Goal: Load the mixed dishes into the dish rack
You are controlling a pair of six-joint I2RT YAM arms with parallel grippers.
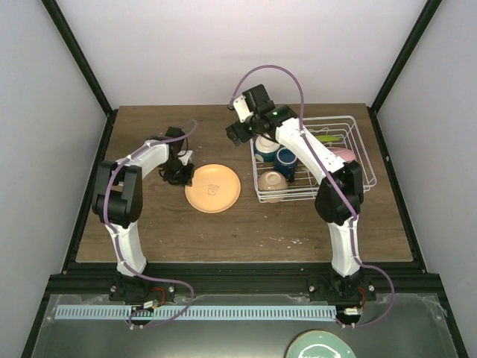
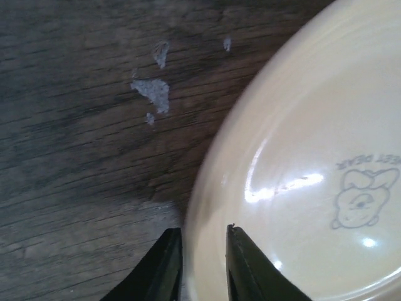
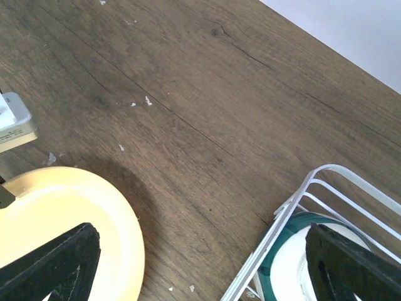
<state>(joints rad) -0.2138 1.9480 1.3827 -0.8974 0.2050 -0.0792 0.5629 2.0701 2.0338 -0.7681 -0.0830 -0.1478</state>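
The white wire dish rack (image 1: 359, 143) is seen mostly loaded; only the round peach-tan plate (image 1: 213, 188) is left on the tabletop (image 1: 149, 231), its rim between the closing fingers of the left claw (image 2: 203, 263), the right claw (image 3: 200, 233) spread empty.

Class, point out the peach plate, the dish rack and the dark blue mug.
peach plate (image 1: 213, 188): top view, centre of its face.
dish rack (image 3: 279, 216): right wrist view, corner rim wire.
dark blue mug (image 1: 286, 158): top view, its opening.
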